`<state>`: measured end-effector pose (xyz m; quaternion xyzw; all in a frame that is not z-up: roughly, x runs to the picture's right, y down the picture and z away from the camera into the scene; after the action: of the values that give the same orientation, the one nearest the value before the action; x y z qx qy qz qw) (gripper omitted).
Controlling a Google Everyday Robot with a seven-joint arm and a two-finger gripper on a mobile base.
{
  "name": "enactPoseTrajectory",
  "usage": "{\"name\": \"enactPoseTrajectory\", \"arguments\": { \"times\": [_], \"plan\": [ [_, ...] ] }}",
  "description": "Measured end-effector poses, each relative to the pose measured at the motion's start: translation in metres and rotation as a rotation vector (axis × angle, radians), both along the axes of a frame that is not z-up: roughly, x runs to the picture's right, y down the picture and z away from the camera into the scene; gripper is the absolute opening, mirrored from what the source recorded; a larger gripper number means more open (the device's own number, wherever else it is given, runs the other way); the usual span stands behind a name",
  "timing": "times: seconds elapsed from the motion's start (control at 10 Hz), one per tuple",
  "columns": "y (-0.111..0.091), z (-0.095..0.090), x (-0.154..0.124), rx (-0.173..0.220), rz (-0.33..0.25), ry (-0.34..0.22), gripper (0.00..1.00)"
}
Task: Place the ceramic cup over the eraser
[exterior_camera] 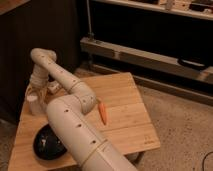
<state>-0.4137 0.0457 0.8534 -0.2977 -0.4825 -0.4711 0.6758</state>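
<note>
The white ceramic cup stands upright near the left edge of the wooden table. My gripper slants down onto the cup's top from the wrist above it, and its fingers are shut on the rim. The arm runs from the bottom of the view up across the table to that corner and covers much of the table's left half. The eraser is hidden from this view.
An orange carrot lies near the table's middle, right of the arm. A black frying pan sits at the front left, partly behind the arm. A small pale object lies behind the cup. Metal shelving stands beyond the table.
</note>
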Motion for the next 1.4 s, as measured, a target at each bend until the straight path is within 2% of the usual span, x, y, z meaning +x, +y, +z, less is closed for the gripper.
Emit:
{"name": "enactPoseTrajectory", "arguments": {
  "times": [0.4,0.6,1.2,1.4],
  "plan": [
    [-0.004,-0.004,0.010,0.002,-0.015,0.000,0.00],
    [-0.013,-0.015,0.035,-0.003,-0.033,-0.008,0.00],
    [-0.021,-0.045,0.096,-0.019,-0.046,-0.039,0.00],
    [-0.020,-0.052,0.104,-0.025,-0.055,-0.053,0.00]
  ]
}}
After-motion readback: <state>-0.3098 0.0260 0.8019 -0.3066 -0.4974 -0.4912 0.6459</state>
